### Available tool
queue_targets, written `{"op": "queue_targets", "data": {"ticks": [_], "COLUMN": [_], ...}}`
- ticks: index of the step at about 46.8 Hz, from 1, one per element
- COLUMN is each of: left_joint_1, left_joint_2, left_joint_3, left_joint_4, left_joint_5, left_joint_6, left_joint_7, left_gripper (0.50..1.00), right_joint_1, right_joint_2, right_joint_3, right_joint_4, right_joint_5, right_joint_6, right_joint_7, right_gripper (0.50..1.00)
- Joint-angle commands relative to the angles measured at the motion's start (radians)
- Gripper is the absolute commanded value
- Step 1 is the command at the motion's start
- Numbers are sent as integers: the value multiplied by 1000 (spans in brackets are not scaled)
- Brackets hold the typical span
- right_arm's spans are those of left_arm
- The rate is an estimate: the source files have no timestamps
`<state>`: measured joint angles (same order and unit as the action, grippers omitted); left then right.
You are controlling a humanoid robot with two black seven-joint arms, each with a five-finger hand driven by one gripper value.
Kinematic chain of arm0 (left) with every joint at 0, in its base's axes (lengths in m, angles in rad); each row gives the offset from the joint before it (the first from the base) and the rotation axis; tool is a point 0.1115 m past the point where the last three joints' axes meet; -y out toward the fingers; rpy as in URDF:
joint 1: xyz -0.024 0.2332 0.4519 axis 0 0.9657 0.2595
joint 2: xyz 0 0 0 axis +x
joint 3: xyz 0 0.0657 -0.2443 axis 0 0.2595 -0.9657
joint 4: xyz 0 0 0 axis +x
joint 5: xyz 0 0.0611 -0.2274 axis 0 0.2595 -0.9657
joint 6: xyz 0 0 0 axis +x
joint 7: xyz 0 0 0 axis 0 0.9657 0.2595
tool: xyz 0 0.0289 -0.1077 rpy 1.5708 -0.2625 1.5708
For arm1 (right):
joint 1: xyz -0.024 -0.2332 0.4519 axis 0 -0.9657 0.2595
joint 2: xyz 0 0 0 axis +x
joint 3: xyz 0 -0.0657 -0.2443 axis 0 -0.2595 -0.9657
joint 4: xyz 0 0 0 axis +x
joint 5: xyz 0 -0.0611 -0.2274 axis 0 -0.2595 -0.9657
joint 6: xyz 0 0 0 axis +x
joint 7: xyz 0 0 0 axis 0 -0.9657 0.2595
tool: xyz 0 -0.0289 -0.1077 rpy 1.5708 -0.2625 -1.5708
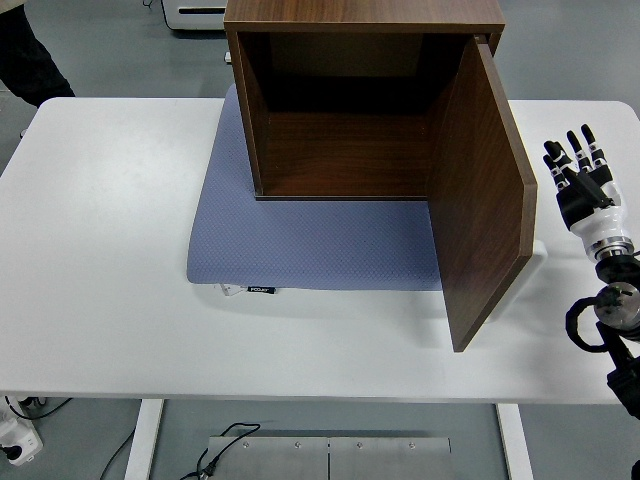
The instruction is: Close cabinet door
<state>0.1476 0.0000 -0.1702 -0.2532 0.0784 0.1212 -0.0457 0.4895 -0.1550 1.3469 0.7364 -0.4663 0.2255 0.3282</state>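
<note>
A dark brown wooden cabinet stands at the back middle of the white table, on a blue-grey mat. Its inside is empty. Its door is hinged on the right side and stands wide open, swung out toward the table's near edge. My right hand is to the right of the door, apart from it, with its fingers straight, pointing up and holding nothing. My left arm is out of view.
A person's dark clothing shows at the top left corner. A white unit stands on the floor behind the table. Cables and a power strip lie on the floor under the near edge.
</note>
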Motion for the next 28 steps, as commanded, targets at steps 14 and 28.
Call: {"op": "queue_targets", "data": {"ticks": [14, 28], "left_joint_1": [-3, 12], "left_joint_2": [0, 0], "left_joint_3": [-2, 0], "left_joint_4": [0, 2], "left_joint_5": [-2, -2], "left_joint_6": [2, 2], "left_joint_7": [0, 0], "left_gripper": [1000, 1000], "right_joint_1": [0, -3], "right_joint_2": [-9, -20], "right_joint_3": [0, 0], "right_joint_4": [0, 0], "right_joint_5": [0, 0], "right_joint_6": [2, 6], "right_joint_7": [0, 0], "right_gripper": [1000, 1000]}}
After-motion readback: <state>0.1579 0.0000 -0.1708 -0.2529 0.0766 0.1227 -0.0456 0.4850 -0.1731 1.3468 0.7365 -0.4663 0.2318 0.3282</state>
